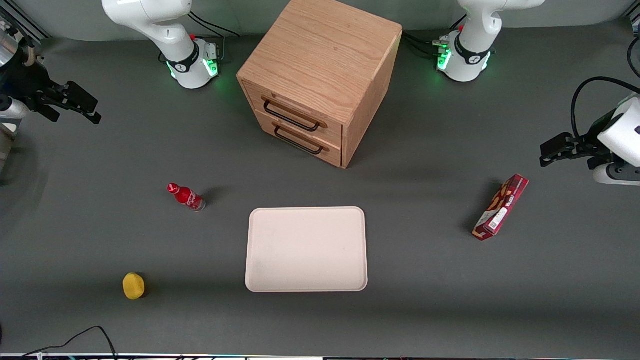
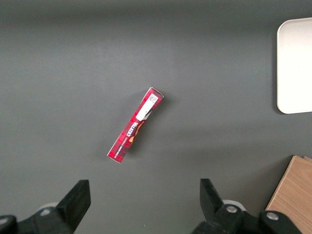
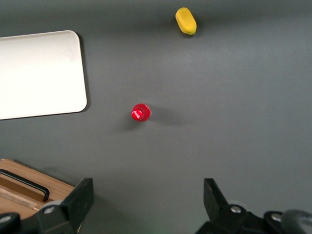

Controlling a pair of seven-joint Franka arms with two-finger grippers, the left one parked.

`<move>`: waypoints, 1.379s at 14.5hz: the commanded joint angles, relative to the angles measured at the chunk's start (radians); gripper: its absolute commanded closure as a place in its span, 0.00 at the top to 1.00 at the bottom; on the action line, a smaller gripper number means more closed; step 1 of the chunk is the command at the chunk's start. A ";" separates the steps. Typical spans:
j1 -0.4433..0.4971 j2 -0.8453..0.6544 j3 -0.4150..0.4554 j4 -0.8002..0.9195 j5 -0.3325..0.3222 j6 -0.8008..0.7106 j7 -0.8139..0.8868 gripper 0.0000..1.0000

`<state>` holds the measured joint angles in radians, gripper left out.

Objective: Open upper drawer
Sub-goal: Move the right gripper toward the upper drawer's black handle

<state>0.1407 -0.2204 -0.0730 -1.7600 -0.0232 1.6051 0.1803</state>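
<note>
Hand: your working hand (image 1: 75, 102) hung well out toward the working arm's end of the worktop (image 1: 425, 280), far from the cabinet (image 1: 320, 75), with its two fingers (image 3: 80, 197) spread apart and grasping nothing.
Upper drawer: you had the upper drawer (image 1: 295, 112) sitting flush in the cabinet, just above the bottom drawer (image 1: 300, 140); its black bar handle (image 1: 291, 116) was untouched.
Cabinet: it stood mid-worktop, farther from the front camera than the tray (image 1: 306, 249), its front turned somewhat toward the working arm's end.
Progress: as far as you could judge, nothing of the task was done; no gap showed around the upper drawer's face.
Left to do: you had yet to bring the hand to the cabinet front, close it on the upper handle and not the lower one, then pull straight out.
Other things: a red bottle (image 1: 186, 196) stood nearer the front camera than the cabinet, a yellow piece (image 1: 133, 286) nearer still, and a red box (image 1: 501, 207) lay toward the parked arm's end.
</note>
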 commanded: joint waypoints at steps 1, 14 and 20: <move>0.000 0.004 -0.008 0.019 0.015 -0.027 -0.024 1.00; 0.022 0.096 0.289 0.148 0.154 -0.073 -0.031 1.00; 0.020 0.234 0.412 0.160 0.362 -0.051 -0.346 1.00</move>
<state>0.1672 -0.0567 0.3422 -1.6331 0.2546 1.5638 0.0112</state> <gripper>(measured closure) 0.000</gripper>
